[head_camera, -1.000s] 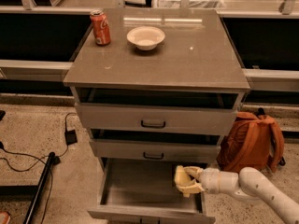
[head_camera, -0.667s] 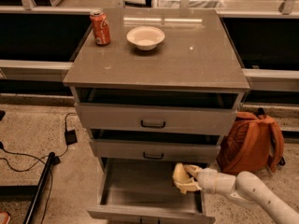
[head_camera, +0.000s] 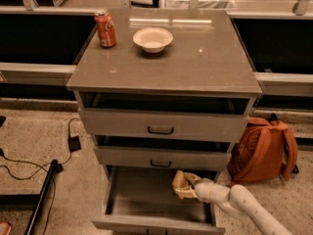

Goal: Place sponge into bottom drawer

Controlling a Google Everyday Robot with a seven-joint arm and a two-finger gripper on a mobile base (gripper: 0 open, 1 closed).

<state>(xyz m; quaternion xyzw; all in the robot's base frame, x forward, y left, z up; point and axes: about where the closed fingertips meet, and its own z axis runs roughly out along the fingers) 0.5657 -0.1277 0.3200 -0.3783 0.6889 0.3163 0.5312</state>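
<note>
Clearly, the sponge (head_camera: 179,181) is clamped at the left tip of the gripper (head_camera: 189,187), held over the right far corner of the open bottom drawer (head_camera: 142,197), with bare drawer floor judged directly below.

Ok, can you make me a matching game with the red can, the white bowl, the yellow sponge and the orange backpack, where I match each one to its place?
Things
1. red soda can
2. white round bowl
3. pale yellow foam sponge
4. orange fabric backpack

Places
A. on the floor at the right
B. held by the gripper at the right side of the open grey metal bottom drawer
C. back left corner of the grey cabinet top
D. on the top, just right of the can

Pairs: 1-C, 2-D, 3-B, 4-A
</note>
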